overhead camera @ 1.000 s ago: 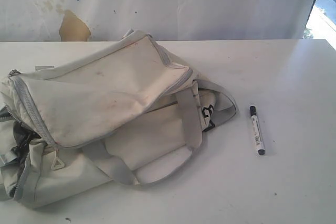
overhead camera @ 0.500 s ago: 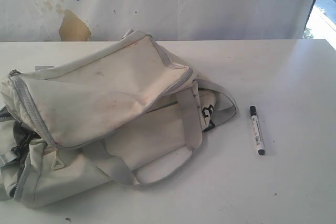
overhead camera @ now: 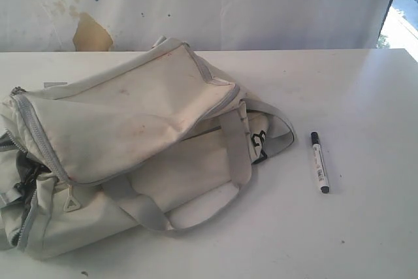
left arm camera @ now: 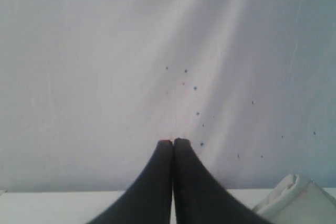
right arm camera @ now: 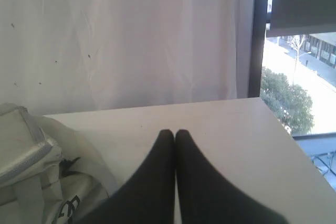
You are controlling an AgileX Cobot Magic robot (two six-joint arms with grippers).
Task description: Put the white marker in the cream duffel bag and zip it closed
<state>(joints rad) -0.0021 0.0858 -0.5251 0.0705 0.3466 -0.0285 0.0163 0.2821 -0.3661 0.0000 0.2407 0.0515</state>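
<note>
The cream duffel bag (overhead camera: 124, 135) lies slumped on the left half of the white table, its grey zipper (overhead camera: 36, 142) running along the near-left end with dark lining showing there. The white marker (overhead camera: 319, 161) with a black cap lies flat on the table to the right of the bag, apart from it. Neither gripper shows in the exterior view. In the left wrist view my left gripper (left arm camera: 173, 141) is shut and empty, facing the wall, with a corner of the bag (left arm camera: 296, 198) beside it. My right gripper (right arm camera: 174, 132) is shut and empty above the table, the bag (right arm camera: 31, 156) to one side.
The bag's pale grey straps (overhead camera: 238, 151) spill toward the marker. The white table (overhead camera: 366, 96) reaches a stained wall (overhead camera: 91, 31) at the back. A window (right arm camera: 299, 82) lies beyond the table's right edge.
</note>
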